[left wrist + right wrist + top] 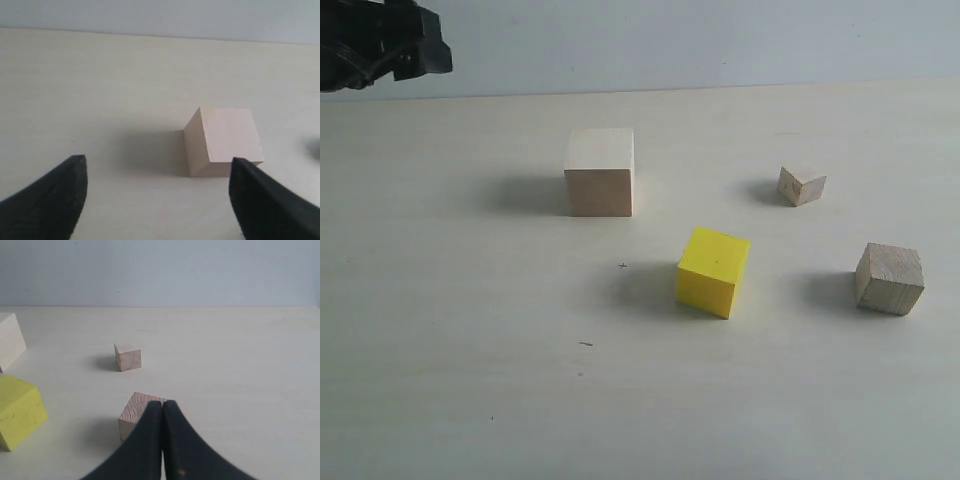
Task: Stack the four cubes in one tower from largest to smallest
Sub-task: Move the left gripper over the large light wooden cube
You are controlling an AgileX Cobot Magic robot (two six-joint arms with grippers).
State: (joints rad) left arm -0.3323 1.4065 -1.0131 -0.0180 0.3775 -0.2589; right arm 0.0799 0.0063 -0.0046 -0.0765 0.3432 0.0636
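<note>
All four cubes stand apart on the table. The large pale wooden cube [600,172] [223,141] [10,341] is at the back middle. The bright yellow cube [713,271] [19,411] sits in front of it to the right. Furthest right is the medium grainy wooden cube [889,278] [133,417], with the small wooden cube [801,185] [128,357] behind it. My left gripper [157,172] is open and empty, short of the large cube; only a dark part of the left arm [380,45] shows at the top left corner. My right gripper [162,405] is shut and empty, held back short of the medium cube.
The pale tabletop [470,330] runs back to a light grey wall [720,40]. Nothing else stands on it apart from a few tiny dark specks [586,344].
</note>
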